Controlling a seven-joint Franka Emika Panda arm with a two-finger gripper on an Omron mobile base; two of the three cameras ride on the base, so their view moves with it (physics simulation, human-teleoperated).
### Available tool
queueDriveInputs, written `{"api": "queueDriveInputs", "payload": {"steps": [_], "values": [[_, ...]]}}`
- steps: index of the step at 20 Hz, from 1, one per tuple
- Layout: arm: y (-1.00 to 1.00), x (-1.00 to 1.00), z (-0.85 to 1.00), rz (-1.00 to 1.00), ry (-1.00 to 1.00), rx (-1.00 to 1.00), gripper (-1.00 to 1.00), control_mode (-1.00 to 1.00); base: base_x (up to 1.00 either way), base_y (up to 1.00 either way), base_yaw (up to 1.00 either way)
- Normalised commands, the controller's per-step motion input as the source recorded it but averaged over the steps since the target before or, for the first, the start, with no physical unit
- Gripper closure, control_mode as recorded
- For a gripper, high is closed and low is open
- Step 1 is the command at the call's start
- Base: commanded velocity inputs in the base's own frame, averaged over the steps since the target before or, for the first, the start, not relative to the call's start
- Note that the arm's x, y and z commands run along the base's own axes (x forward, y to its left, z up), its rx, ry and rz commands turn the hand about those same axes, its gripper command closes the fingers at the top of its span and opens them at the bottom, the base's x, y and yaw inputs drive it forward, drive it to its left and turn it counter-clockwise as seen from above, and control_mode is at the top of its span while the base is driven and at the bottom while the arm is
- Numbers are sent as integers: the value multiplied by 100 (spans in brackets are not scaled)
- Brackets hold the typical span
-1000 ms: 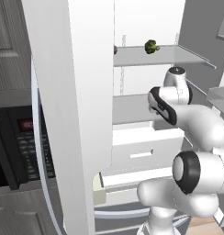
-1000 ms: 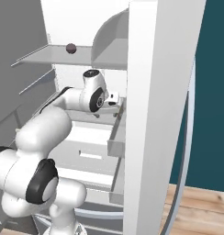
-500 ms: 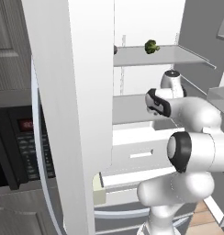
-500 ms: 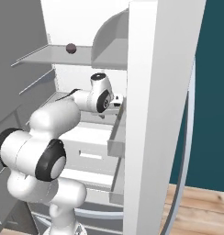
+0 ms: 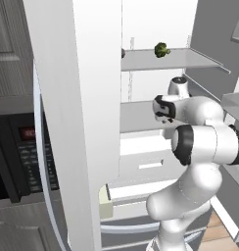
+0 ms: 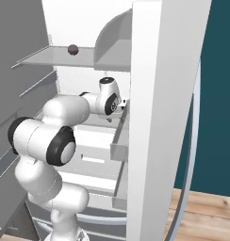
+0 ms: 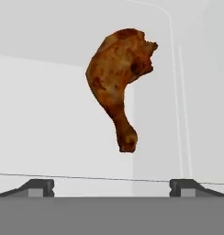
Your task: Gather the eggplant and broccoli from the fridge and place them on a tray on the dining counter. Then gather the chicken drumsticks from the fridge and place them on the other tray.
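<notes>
The gripper (image 7: 112, 186) had its fingers (image 7: 38, 186) spread wide apart, holding nothing. A chicken drumstick (image 7: 118, 81) lay straight ahead of them, centred between the tips, apart from both, inside the fridge (image 5: 155, 59).

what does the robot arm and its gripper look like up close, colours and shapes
The glossy white arm is built from rounded, bulbous segments, with black bands and round black caps at its joints. The small two-finger gripper shows as two dark grey wedge-shaped tips with paler ends. No cables or markings are visible.
</notes>
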Motion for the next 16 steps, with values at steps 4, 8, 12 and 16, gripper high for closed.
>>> {"api": "queueDriveInputs", "payload": {"steps": [4, 8, 12, 16], "values": [[-8, 31, -19, 0, 1, 0, -100, -100, 0, 0, 0], [-3, 33, -20, 0, 2, 0, -100, -100, 0, 0, 0], [-3, 33, -18, 0, 2, 0, -100, -100, 0, 0, 0], [-2, 33, -17, 0, 1, 0, -100, -100, 0, 0, 0]]}}
